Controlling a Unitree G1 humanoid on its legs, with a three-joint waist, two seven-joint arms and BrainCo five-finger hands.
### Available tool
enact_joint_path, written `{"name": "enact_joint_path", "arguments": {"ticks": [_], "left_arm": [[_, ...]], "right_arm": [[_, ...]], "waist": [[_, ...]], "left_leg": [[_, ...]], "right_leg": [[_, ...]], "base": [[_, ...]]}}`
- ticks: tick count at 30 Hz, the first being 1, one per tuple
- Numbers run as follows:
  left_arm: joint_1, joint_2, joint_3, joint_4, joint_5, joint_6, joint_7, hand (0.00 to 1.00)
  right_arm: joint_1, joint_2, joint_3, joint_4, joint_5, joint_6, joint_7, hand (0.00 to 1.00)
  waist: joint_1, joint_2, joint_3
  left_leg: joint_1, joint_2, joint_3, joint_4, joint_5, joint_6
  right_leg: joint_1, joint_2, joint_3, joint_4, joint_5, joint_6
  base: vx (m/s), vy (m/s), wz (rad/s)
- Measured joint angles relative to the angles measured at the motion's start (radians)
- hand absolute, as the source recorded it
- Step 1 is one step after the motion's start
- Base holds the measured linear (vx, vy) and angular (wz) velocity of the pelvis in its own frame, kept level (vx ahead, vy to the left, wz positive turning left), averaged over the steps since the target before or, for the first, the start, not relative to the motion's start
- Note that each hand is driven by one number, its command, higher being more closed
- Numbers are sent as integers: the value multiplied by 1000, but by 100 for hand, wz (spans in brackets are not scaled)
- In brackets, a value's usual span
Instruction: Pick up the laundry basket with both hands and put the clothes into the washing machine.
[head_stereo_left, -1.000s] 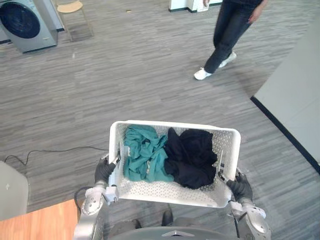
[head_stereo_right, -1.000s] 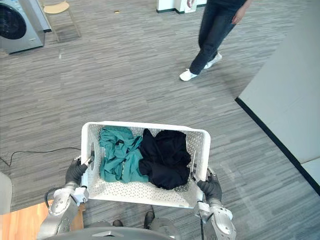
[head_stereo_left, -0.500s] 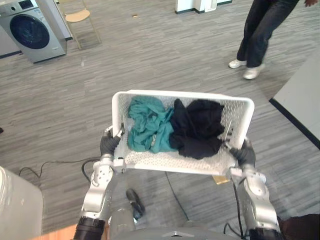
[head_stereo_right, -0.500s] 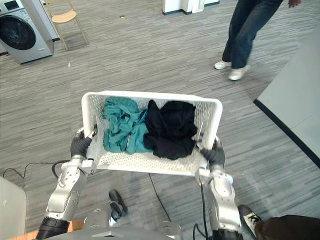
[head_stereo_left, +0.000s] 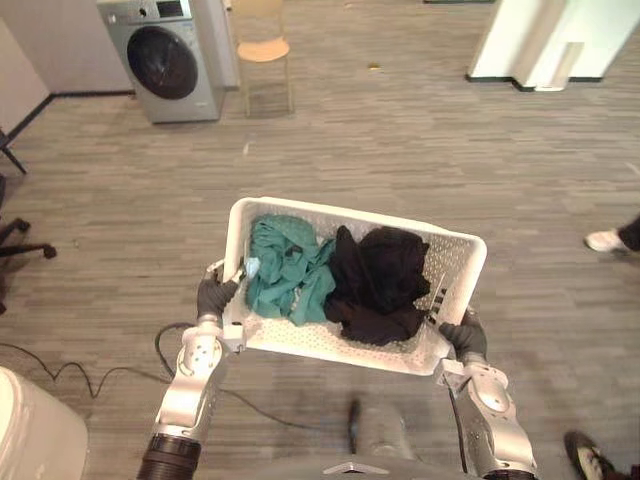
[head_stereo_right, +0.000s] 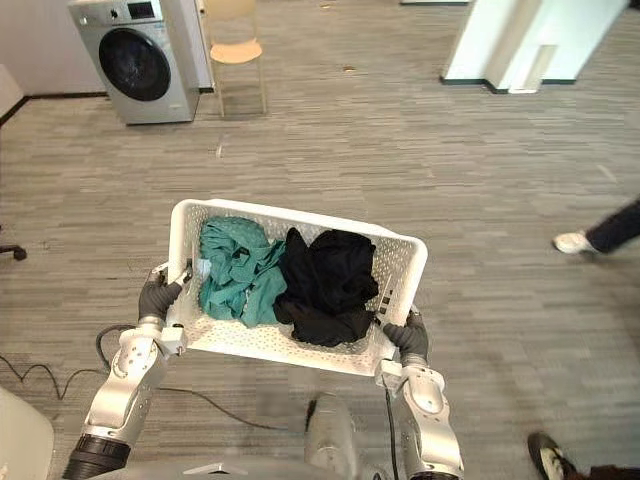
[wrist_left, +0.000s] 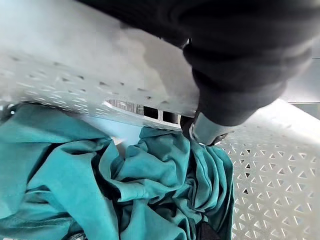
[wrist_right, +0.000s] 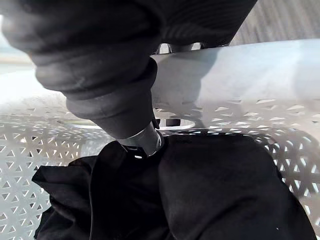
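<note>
The white laundry basket (head_stereo_left: 330, 345) is carried off the floor before the robot, with a teal garment (head_stereo_left: 285, 270) and a black garment (head_stereo_left: 380, 285) heaped inside, likely because the washing machine (head_stereo_left: 170, 60) stands well apart, beside a wooden chair (head_stereo_left: 262, 48). The left hand (head_stereo_left: 212, 295) and right hand (head_stereo_left: 462, 338) each grip an end handle, fingers curled through its slot.

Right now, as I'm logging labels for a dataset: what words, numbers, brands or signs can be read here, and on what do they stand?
No text can be read in any view.
Silver front-loading washing machine: markings on its top control panel, too small to read.
White perforated plastic laundry basket: no print visible.
Crumpled teal garment and crumpled black garment: no legible label or print.
</note>
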Motion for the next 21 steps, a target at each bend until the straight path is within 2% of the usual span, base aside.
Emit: {"name": "enact_joint_path", "arguments": {"ticks": [1, 2, 3, 4, 5, 6, 7, 8, 9, 10, 11, 12, 13, 14, 15, 16, 17, 18, 19, 20, 21], "left_arm": [[-1, -7, -6, 28, -1, -7, 0, 100], [-4, -24, -15, 66, -2, -7, -1, 100], [-9, -27, -23, 88, 1, -6, 0, 100], [-13, -28, -25, 92, 1, -6, 0, 100], [-15, -36, -25, 96, 0, -6, 0, 100], [-11, -51, -25, 95, -3, -6, 0, 100], [-10, -53, -25, 95, -11, -6, 0, 100], [-5, -53, -25, 93, -24, -7, 0, 100], [3, -55, -24, 88, -30, -7, 0, 100], [31, -59, -24, 67, -46, -13, 0, 100], [47, -65, -24, 55, -53, -19, 0, 100], [54, -77, -24, 50, -57, -21, 0, 100], [55, -86, -23, 48, -57, -21, 0, 100], [56, -94, -22, 48, -56, -22, 0, 100], [66, -107, -23, 46, -51, -21, -1, 100], [93, -122, -26, 36, -36, -18, -4, 100], [109, -131, -24, 26, -27, -18, -5, 100], [134, -142, -23, 16, -18, -18, -5, 100], [138, -132, -20, 16, -9, -13, -5, 100], [140, -127, -20, 17, -7, -7, -8, 100], [142, -109, -33, 18, -1, 9, -25, 100]], "right_arm": [[40, -7, 1, -32, 0, 0, 0, 100], [73, -20, -2, -41, 0, 0, 1, 100], [76, -25, -5, -39, 0, 11, 3, 100], [78, -27, -8, -47, 0, 16, 3, 100], [86, -28, -14, -72, 1, 24, 3, 100], [101, -35, -16, -100, 3, 24, -2, 100], [112, -34, -20, -124, 6, 23, -5, 100], [151, -25, -25, -191, 13, 22, -13, 100], [164, -25, -25, -218, 13, 20, -20, 100], [172, -27, -27, -245, 14, 7, -26, 100], [169, -29, -34, -252, 16, -2, -26, 100], [158, -28, -45, -250, 17, -4, -25, 100], [154, -28, -52, -245, 16, -5, -25, 100], [151, -29, -55, -239, 16, -6, -25, 100], [144, -29, -61, -217, 15, -6, -25, 100], [140, -28, -68, -184, 6, -7, -25, 100], [134, -29, -70, -172, 4, -7, -23, 100], [127, -25, -75, -152, -3, -8, -14, 100], [131, 9, -80, -145, -3, -8, -13, 100], [131, 26, -87, -135, -3, -8, -13, 100], [132, 50, -105, -73, -3, -8, -13, 100]], "waist": [[-16, -1, -6], [-28, 20, -26], [-24, 45, -19], [-25, 54, -4], [-18, 69, 21], [6, 76, 26], [17, 73, 35], [28, 45, 50], [33, 35, 51], [36, 19, 51], [42, 18, 47], [55, 20, 45], [65, 21, 42], [69, 25, 40], [67, 35, 35], [61, 37, 24], [65, 42, 22], [78, 50, 12], [90, 4, 13], [82, -13, 9], [58, -54, -12]], "left_leg": [[48, 13, -29, 12, -25, -41], [57, 51, -41, 66, -33, -52], [-2, 124, -32, 285, -18, -65], [-44, 171, -30, 436, 18, -66], [-143, 283, -30, 757, 184, -34], [-250, 391, -14, 1042, 252, 0], [-291, 427, -6, 1141, 247, 17], [-384, 455, 10, 1254, 201, 65], [-417, 451, 24, 1255, 179, 81], [-496, 426, 47, 1201, 125, 83], [-553, 394, 57, 1110, 85, 75], [-617, 346, 66, 924, 54, 58], [-643, 313, 74, 743, 51, 38], [-653, 298, 80, 623, 59, 20], [-664, 256, 78, 391, 106, -35], [-641, 212, 72, 201, 158, -65], [-633, 199, 70, 169, 168, -74], [-628, 166, 33, 204, 201, -19], [-616, 121, 22, 314, 228, 35], [-602, 108, 26, 356, 239, 53], [-570, 60, 14, 405, 181, 76]], "right_leg": [[0, 19, 45, 30, 161, -59], [-21, 32, 67, 137, 206, -45], [-29, 52, 55, 281, 85, -55], [-12, 57, 39, 321, 35, -51], [36, 83, 26, 385, -55, -65], [94, 126, 17, 413, -129, -91], [133, 141, 17, 415, -160, -102], [238, 147, 27, 410, -238, -120], [273, 146, 36, 401, -261, -121], [334, 142, 55, 370, -295, -119], [372, 139, 74, 345, -313, -115], [415, 120, 91, 313, -331, -103], [442, 108, 107, 294, -350, -94], [464, 101, 117, 282, -365, -88], [529, 88, 119, 240, -382, -68], [601, 76, 118, 212, -386, -30], [603, 74, 126, 262, -391, -27], [538, 48, 159, 487, -383, -13], [463, -27, 185, 740, -303, 74], [443, -68, 180, 828, -233, 104], [414, -153, 145, 925, -17, 79]], "base": [[901, -224, 79], [886, -291, 58], [839, -313, 30], [748, -302, -3], [717, -238, -25], [714, -215, -41], [831, -211, -44], [540, -138, -23], [666, -145, -21], [510, -57, -26], [766, -49, -45], [737, 41, -50], [618, 72, -47], [645, 125, -29], [720, 153, -21], [764, 166, -31], [807, 213, -63], [817, 250, -91], [799, 270, -74], [789, 249, -16], [814, 199, 46]]}}
